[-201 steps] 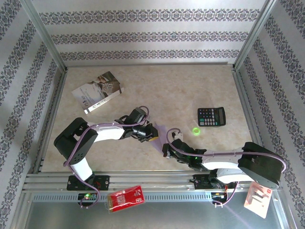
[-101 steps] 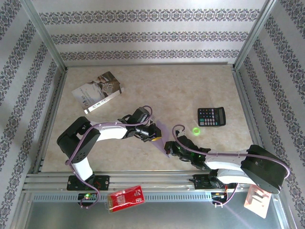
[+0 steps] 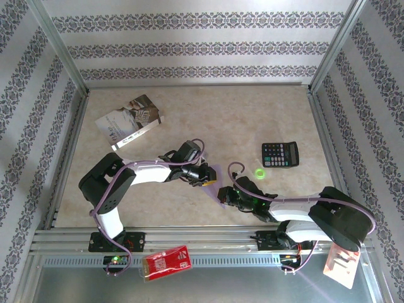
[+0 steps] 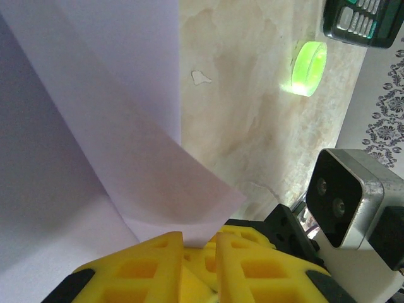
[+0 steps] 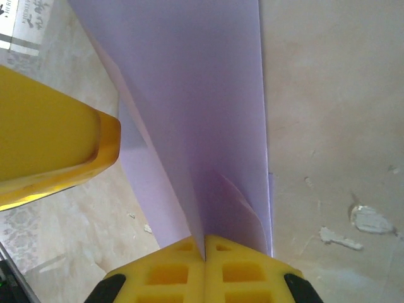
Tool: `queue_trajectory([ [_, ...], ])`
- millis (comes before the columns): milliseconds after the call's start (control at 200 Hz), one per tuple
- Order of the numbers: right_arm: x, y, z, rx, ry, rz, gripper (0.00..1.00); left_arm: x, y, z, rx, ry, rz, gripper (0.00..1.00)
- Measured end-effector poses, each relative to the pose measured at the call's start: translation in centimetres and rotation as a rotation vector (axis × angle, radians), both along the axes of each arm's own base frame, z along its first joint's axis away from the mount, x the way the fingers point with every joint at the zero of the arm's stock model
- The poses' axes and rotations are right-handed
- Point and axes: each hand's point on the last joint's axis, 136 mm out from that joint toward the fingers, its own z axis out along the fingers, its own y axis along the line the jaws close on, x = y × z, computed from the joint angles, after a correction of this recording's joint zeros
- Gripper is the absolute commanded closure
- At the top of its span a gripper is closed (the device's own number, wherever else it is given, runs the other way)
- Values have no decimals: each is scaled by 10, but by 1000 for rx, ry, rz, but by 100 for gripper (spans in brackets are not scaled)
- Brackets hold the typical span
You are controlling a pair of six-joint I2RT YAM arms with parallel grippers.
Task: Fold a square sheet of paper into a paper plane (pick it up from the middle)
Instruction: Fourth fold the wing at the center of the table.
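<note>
The two arms meet near the middle of the table [image 3: 208,113], a bit closer to its near edge. Between them is the sheet of paper [image 5: 208,95]. It is pale purple and bent up along a fold, with one part lying flat on the table. The right gripper [image 5: 205,249] has its two yellow jaws pressed tight together, and the fold of the paper is pinched between them. The left gripper [image 4: 199,243] is at the other side of the paper. Its jaws stand a thin crack apart and a curled corner of the paper goes down into the crack, but I cannot tell if they pinch it or just touch it. A small green ring [image 4: 306,68] lies on the table just past the paper, toward the right edge. The black calculator [image 3: 279,154] is a little farther that way. A printed booklet [image 3: 129,121] lies near the far left corner. A red packet [image 3: 166,261] sits on the metal rail in front of the near edge.
</note>
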Motion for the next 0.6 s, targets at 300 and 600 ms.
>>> queue_trajectory([
  [300, 5, -2, 2, 37, 26, -4, 100, 1, -6, -4, -2, 0, -27, 80],
  [600, 6, -5, -1, 67, 76, 6, 100, 1, -10, -6, 2, -1, -47, 77],
])
